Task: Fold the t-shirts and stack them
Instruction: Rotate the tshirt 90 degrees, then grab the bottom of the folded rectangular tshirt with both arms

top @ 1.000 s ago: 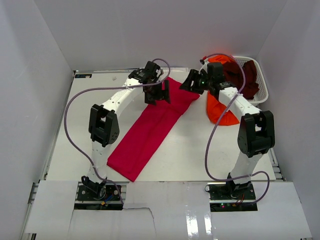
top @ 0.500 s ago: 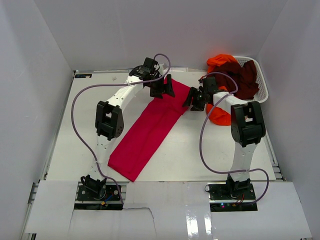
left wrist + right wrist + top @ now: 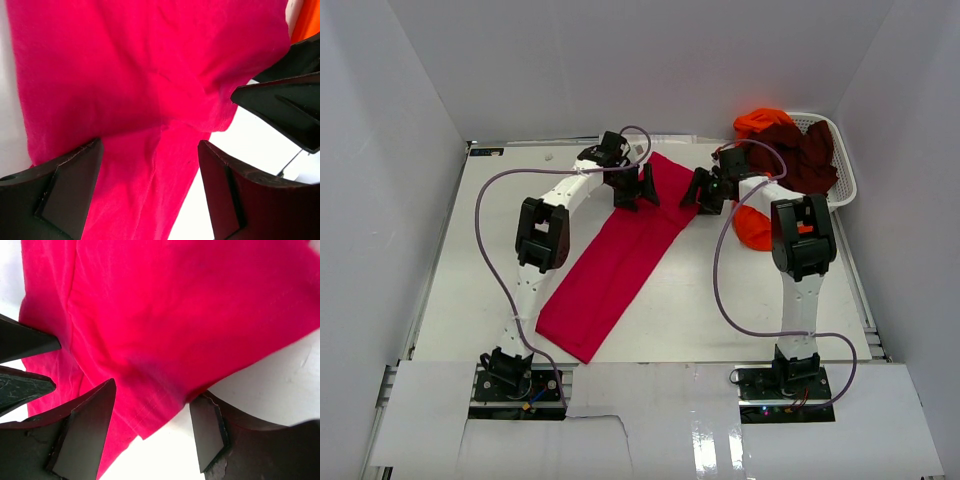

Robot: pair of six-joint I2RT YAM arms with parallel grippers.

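Crimson t-shirt lay in a long strip, my left gripper and right gripper hung over its end by the far edge of the worktop, jaws of both apart

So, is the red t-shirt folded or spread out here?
Folded, partly: the red t-shirt lies as a long narrow strip across the table, with a layered edge showing in the left wrist view. No crosswise fold yet.
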